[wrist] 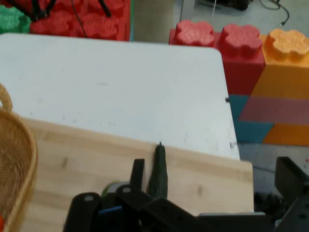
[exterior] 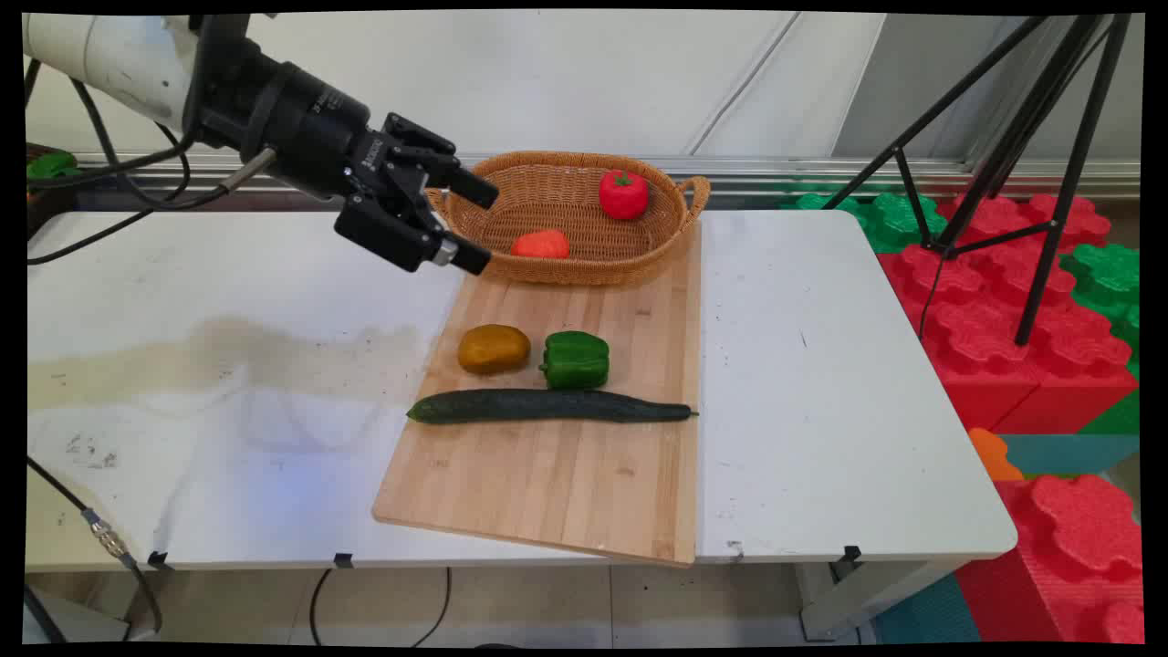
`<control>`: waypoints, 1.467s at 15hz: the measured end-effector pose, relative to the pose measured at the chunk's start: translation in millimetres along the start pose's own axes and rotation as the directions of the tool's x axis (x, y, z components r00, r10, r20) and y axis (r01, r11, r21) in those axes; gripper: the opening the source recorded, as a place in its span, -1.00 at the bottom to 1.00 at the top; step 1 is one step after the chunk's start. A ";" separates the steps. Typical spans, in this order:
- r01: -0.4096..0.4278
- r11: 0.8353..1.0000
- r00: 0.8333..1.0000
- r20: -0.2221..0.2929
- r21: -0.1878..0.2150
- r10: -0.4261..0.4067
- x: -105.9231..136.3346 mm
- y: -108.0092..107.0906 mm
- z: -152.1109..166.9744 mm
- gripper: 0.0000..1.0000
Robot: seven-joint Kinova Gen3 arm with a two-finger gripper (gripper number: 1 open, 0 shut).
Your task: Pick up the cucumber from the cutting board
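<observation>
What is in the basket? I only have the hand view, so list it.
Observer: Two things lie in the wicker basket: a red tomato toward the back and an orange-red piece at the front.
Operator: Now give me the claw's state.
Observer: The claw is open and empty, up beside the basket's left end.
Operator: Report what lies by the cucumber.
Observer: Behind the cucumber on the cutting board sit a brownish-yellow potato and a green pepper, side by side.
</observation>
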State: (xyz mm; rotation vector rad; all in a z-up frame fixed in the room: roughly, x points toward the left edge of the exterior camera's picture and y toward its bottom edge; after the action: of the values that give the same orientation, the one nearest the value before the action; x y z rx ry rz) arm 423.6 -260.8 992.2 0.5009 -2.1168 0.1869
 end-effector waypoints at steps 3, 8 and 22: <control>0.005 1.000 0.999 0.043 0.001 -0.005 -6.5 1.0 -0.5 1.00; 0.014 1.000 0.990 0.140 0.001 -0.014 -26.8 3.8 4.3 1.00; 0.051 0.998 0.941 0.334 0.020 -0.055 -88.7 3.4 49.9 1.00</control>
State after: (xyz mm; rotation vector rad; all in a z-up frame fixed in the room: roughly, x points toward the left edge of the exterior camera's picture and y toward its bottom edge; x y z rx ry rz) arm 427.8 -248.8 891.1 0.6322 -2.4309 0.0860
